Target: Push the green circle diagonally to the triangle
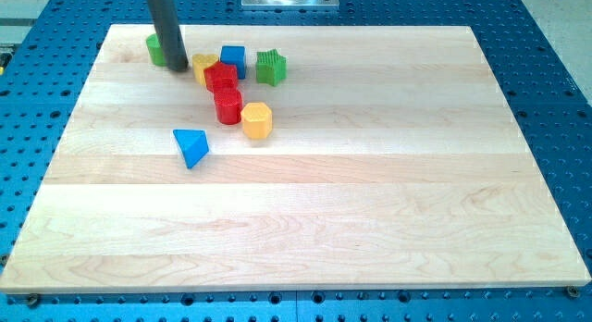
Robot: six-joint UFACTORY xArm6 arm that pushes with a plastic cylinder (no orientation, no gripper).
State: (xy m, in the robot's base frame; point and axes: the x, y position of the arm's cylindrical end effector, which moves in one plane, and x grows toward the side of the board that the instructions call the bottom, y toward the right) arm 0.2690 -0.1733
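Since the wooden surface [305, 229] looks smooth and bare, the green circle [154, 49] at its top-left corner should slide easily; it seems light and rigid. There is no hand to open or shut, only my tip [178, 68], standing just beside the circle's right edge, holding nothing. The blue triangle [191, 146] lies below and rightward, so contact belongs on the circle's upper-left side.

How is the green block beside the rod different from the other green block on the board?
The green circle is round and partly hidden behind my tip; the green star has jagged edges and shows whole. The circle lies near the board's left corner, the star right of the blue cube. Both are green.
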